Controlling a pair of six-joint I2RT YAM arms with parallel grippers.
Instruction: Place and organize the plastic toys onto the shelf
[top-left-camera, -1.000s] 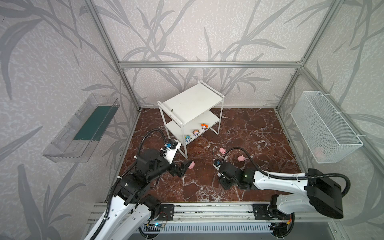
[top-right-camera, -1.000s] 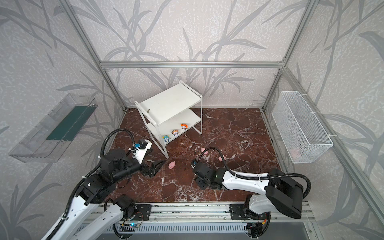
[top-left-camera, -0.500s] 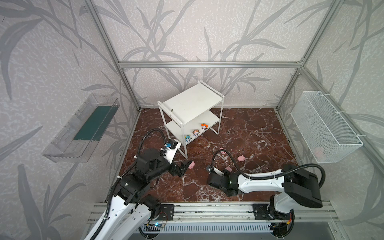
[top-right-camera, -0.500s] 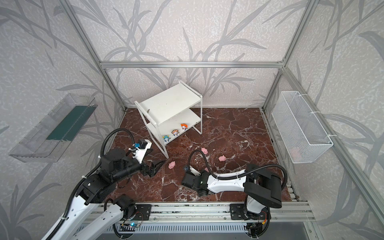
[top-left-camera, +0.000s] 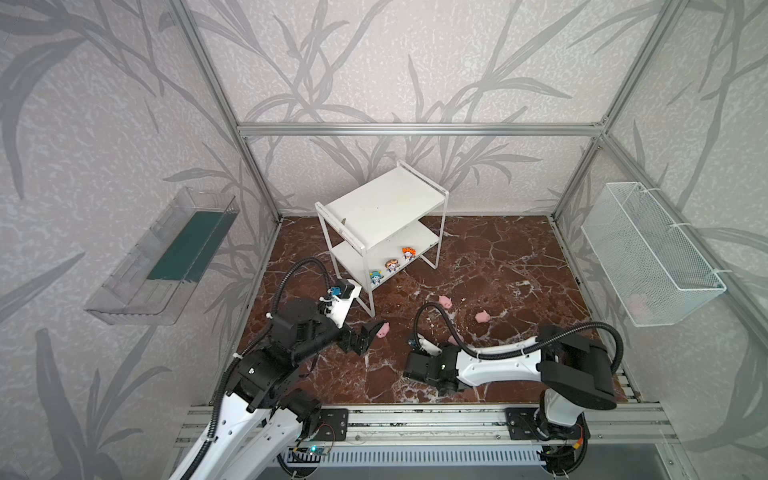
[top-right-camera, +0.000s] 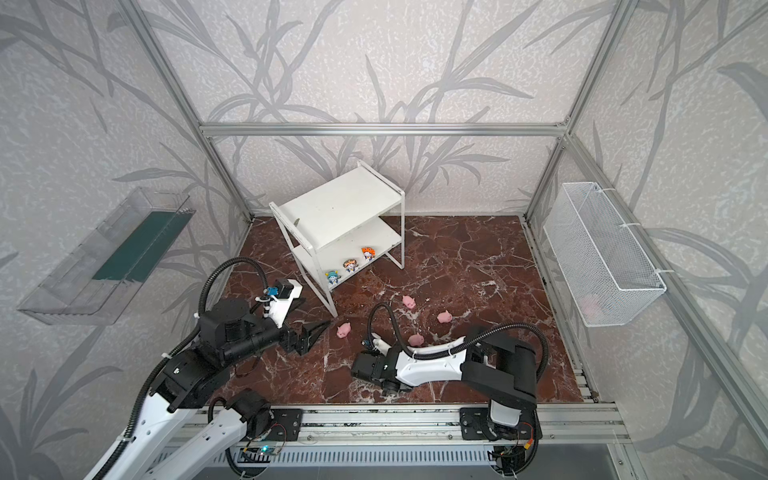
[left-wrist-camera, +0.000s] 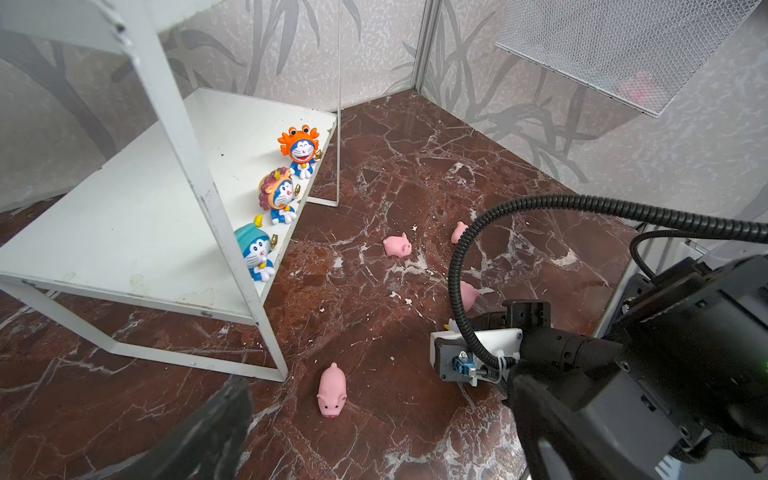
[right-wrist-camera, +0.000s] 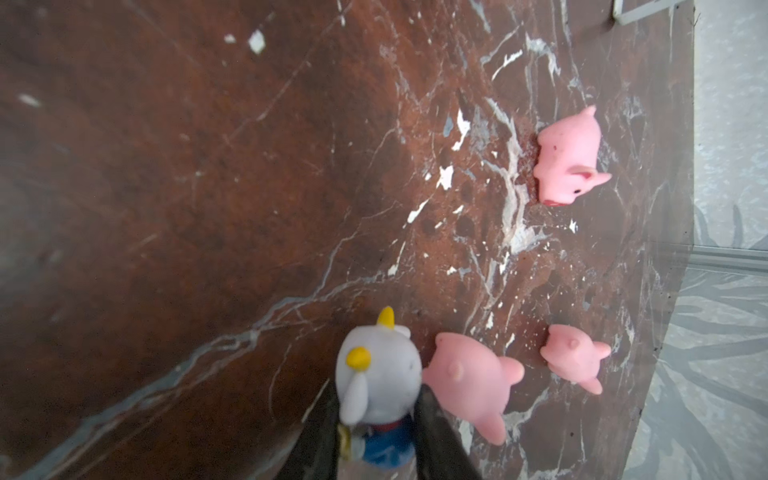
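The white two-tier shelf (top-left-camera: 386, 203) stands at the back left, with three cartoon figurines (top-left-camera: 391, 266) in a row on its lower board (left-wrist-camera: 137, 208). My right gripper (right-wrist-camera: 376, 409) is shut on a white-headed, blue-bodied figurine (right-wrist-camera: 376, 374), low over the floor beside a pink pig (right-wrist-camera: 469, 382). In both top views its fingers are hidden under the right wrist (top-left-camera: 428, 365). Two more pigs (top-left-camera: 445, 301) (top-left-camera: 482, 317) lie farther back. My left gripper (top-left-camera: 368, 334) stands open, holding nothing, just left of another pig (left-wrist-camera: 331, 390).
A clear plastic bin (top-left-camera: 166, 257) hangs on the left wall. On the right wall hangs a white wire basket (top-left-camera: 648, 253) with something pink in it. The shelf's thin front leg (left-wrist-camera: 274, 370) stands close to the left gripper. The right arm's cable (left-wrist-camera: 457, 266) loops above the floor.
The right jaws have closed on the white-headed figurine, and the right wrist has drawn a little toward the front rail. The left arm has not moved.
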